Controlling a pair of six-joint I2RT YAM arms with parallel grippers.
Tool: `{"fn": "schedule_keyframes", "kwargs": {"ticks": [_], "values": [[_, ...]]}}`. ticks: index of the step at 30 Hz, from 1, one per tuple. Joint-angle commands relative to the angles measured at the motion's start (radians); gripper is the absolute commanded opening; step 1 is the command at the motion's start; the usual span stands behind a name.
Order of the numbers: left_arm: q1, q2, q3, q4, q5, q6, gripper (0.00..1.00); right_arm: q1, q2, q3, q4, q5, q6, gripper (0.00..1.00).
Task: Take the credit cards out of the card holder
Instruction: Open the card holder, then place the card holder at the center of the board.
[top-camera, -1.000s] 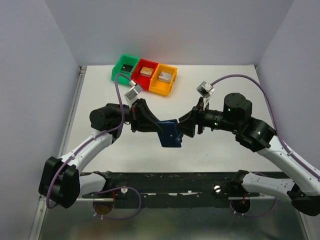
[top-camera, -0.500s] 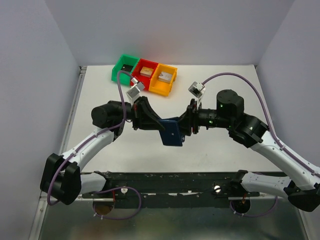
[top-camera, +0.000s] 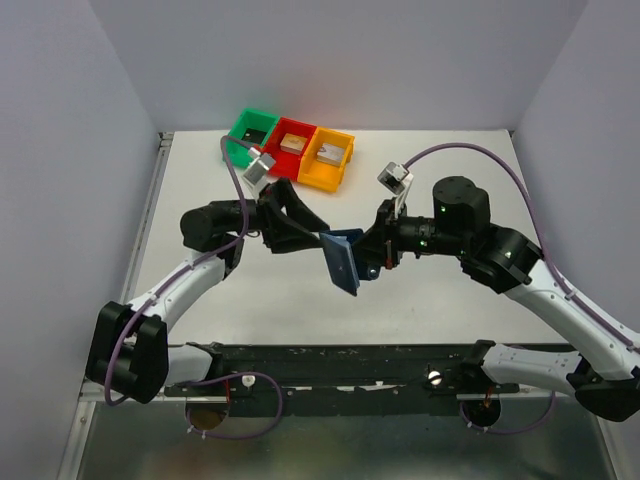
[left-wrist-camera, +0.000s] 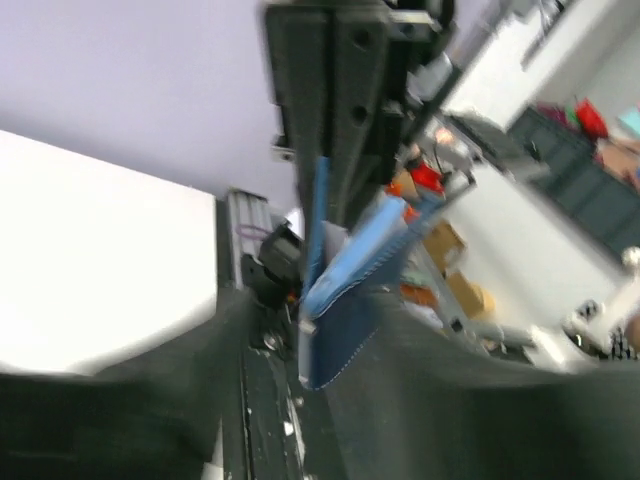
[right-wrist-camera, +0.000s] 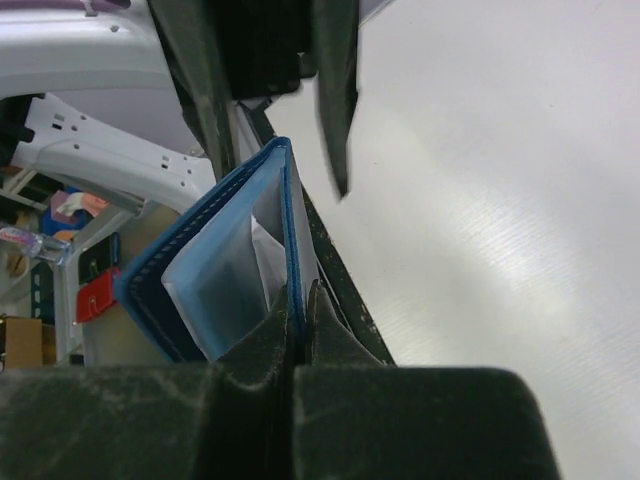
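The dark navy card holder hangs in the air above the table's middle, between the two arms and partly unfolded. My right gripper is shut on the edge of one flap. The lighter blue pockets fan out to the left of it. A pale edge shows between the flaps; I cannot tell whether it is one of the credit cards, and no card shows plainly. My left gripper stands open just left of the card holder, whose lower corner lies between the spread dark fingers in a blurred view.
Green, red and orange bins stand in a row at the back of the white table, each with a small block inside. A black rail runs along the near edge by the arm bases.
My right gripper has closed on the card holder's flap. My left gripper has let go and opened. The card holder has turned from flat-on towards edge-on, with its flaps parted.
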Motion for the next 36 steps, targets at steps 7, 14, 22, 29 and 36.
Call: {"fn": "schedule_keyframes", "kwargs": {"ticks": [7, 14, 22, 29, 36], "values": [[0.216, -0.178, -0.108, -0.734, -0.480, 0.461, 0.99, 0.003, -0.003, 0.109, -0.290, 0.403, -0.053, 0.00], [0.095, -0.248, 0.108, -1.486, -1.110, 0.732, 0.99, 0.003, 0.026, 0.129, -0.310, 0.511, -0.030, 0.00], [0.122, -0.435, -0.428, -0.649, -0.969, 0.387, 0.99, -0.006, 0.011, 0.101, -0.235, 0.374, 0.041, 0.00], [0.196, -0.352, -0.412, -0.446, -0.593, 0.315, 0.99, -0.076, -0.054, 0.026, -0.110, 0.154, 0.093, 0.00], [0.201, -0.312, -0.464, -0.045, -0.477, 0.197, 0.99, -0.133, -0.085, -0.058, 0.044, -0.040, 0.171, 0.00]]}}
